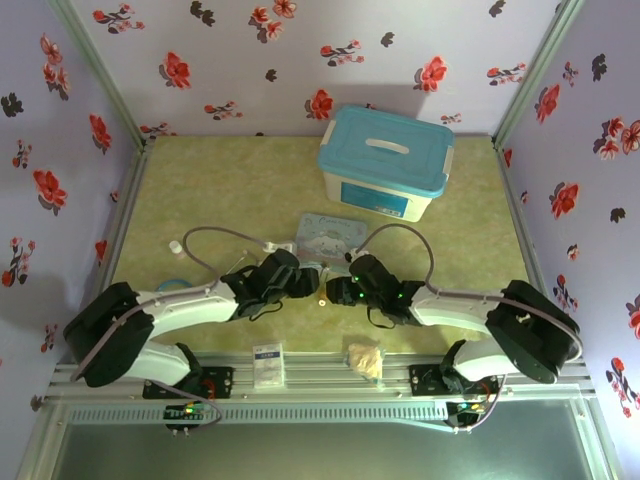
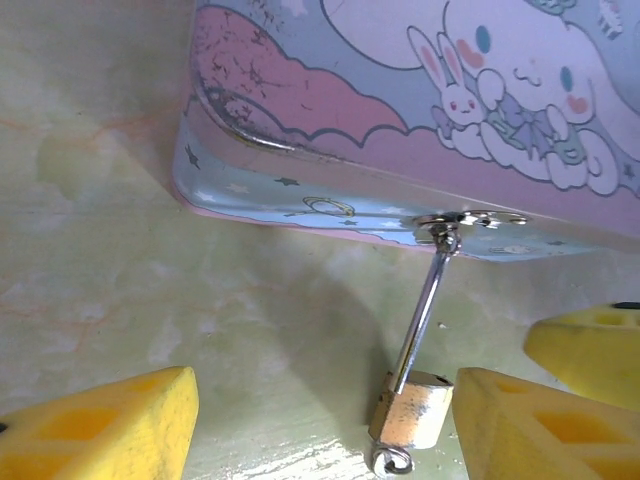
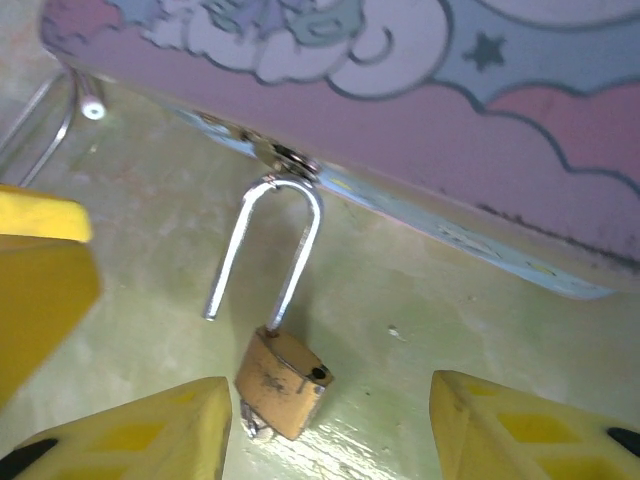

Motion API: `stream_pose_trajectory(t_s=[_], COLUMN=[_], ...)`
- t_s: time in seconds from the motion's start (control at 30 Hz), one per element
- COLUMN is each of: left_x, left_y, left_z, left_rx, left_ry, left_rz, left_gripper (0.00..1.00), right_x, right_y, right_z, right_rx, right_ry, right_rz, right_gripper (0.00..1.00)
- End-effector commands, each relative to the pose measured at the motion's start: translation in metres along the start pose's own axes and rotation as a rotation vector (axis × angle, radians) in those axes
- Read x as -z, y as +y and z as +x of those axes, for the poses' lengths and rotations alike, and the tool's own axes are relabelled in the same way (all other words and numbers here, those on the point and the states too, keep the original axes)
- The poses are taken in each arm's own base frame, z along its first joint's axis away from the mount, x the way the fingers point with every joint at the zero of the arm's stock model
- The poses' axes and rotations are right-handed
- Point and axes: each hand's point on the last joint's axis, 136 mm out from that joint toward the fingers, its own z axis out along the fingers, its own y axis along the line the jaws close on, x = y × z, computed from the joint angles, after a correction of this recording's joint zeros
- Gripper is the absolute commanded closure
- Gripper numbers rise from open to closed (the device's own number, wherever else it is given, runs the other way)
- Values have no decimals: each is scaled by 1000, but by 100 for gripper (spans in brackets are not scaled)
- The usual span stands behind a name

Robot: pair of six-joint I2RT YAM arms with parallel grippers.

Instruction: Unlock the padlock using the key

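The small brass padlock (image 1: pixel 322 302) lies on the table in front of the cartoon tin (image 1: pixel 333 235), between both wrists. Its silver shackle (image 3: pixel 270 240) is sprung open: one leg is out of the body and the loop still hangs through the tin's hasp (image 2: pixel 455 220). The padlock body (image 2: pixel 412 408) (image 3: pixel 280 385) has the key's small metal end (image 2: pixel 392 461) (image 3: pixel 250 422) sticking out of its underside. My left gripper (image 2: pixel 320 430) is open, with the lock just inside its right finger (image 2: pixel 540 425). My right gripper (image 3: pixel 335 435) is open too, the lock beside its left finger (image 3: pixel 140 440).
A white box with a blue lid (image 1: pixel 385 160) stands at the back. A crumpled tan wrapper (image 1: pixel 365 358) and a white card (image 1: pixel 268 362) lie at the near edge. The stethoscope tube (image 1: pixel 210 240) curls to the left of the tin (image 2: pixel 400 100).
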Motion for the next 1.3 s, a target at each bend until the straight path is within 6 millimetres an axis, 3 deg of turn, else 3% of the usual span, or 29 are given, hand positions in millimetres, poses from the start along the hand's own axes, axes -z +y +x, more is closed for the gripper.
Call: stream_pose_trajectory(t_s=[0.0,0.23,0.7,0.83,0.97,1.07,1.27], left_x=[7,16,21,22,23,25,27], left_y=[-4,5,20,24,28,30,27], left_z=[-10,-16,-18,-18,-19,-22,-48], left_rx=[43,53,71,74,80,78,29], left_ry=[-52,-90,-112,-118,-124,-133,-167], left_rz=[42,50,38,37,32,27,8], left_gripper=[32,33,31,31,31,31,31], right_x=[-1,-19,-35,-38,-43,-43,-32], right_y=[4,0,5,9,9,8,11], right_z=[-9,9,25,27,35,39,34], right_rx=[-22,-27,-32,-35,-42,-59,-95], right_ry=[-18,86,146,157,184,186,140], right_rz=[18,92,115,107,117,111,69], right_gripper=[45,46,49,56,56,65,74])
